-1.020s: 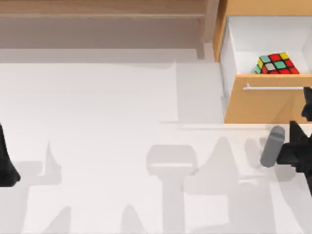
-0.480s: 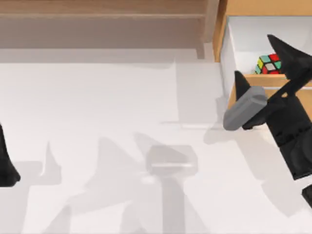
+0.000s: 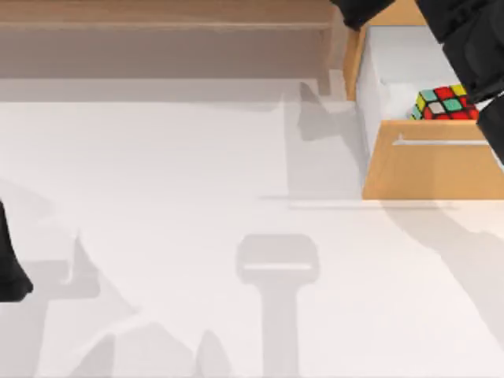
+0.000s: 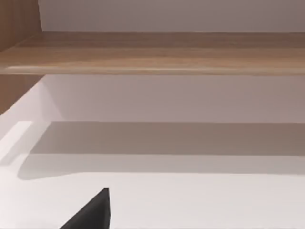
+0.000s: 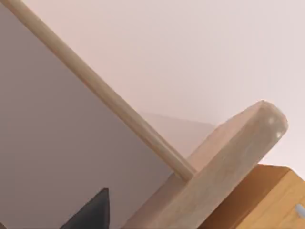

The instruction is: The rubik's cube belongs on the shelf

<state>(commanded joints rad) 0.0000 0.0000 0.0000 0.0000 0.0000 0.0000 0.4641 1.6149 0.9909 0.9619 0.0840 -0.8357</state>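
Item: small black-edged, multicoloured rubik's cube (image 3: 447,103), lying in our open orange-wood drawer (image 3: 425,161), off the long light-brown wooden shelf (image 3: 165,24). Right arm overhead; finger state: cannot tell. Risk: striking drawer wall when reaching.

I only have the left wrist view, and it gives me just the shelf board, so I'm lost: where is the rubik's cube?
Observer: The rubik's cube lies in the open drawer of the orange-wood cabinet, at the table's right.
Operator: Which arm is near it?
Observer: The right arm reaches over that cabinet, with the right tool by the right end of the shelf.
Operator: And the left arm?
Observer: The left arm is parked at the table's left edge.
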